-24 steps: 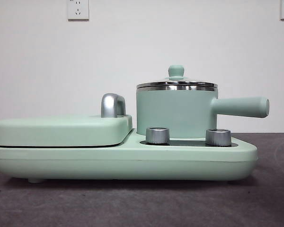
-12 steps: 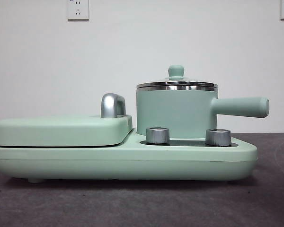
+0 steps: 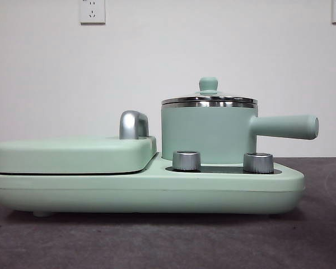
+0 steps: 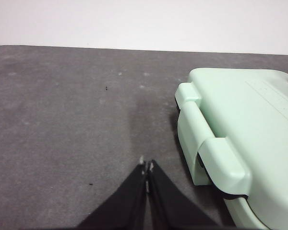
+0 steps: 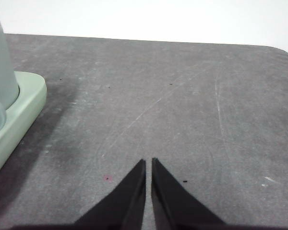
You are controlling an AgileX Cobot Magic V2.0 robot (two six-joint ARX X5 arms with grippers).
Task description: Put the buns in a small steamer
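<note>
So the small mint-green steamer pot (image 3: pixel 208 133) sits lidded on its base, and both the left hand (image 4: pixel 146 166) and right hand (image 5: pixel 148 162) hover pinched closed, empty, over the grey desk (image 5: pixel 182 110).

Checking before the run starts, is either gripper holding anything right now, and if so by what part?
Nothing is held. The left gripper and the right gripper both hang over bare table with their jaws closed on nothing.

Even, bright, diffuse light, no harsh glare. Soft shadow on table (image 4: pixel 62 120) ahead of left gripper (image 4: pixel 146 166). Steel lid rim (image 3: pixel 209 102) shows highlights. Pics sharp, wrist views slightly grainy.
</note>
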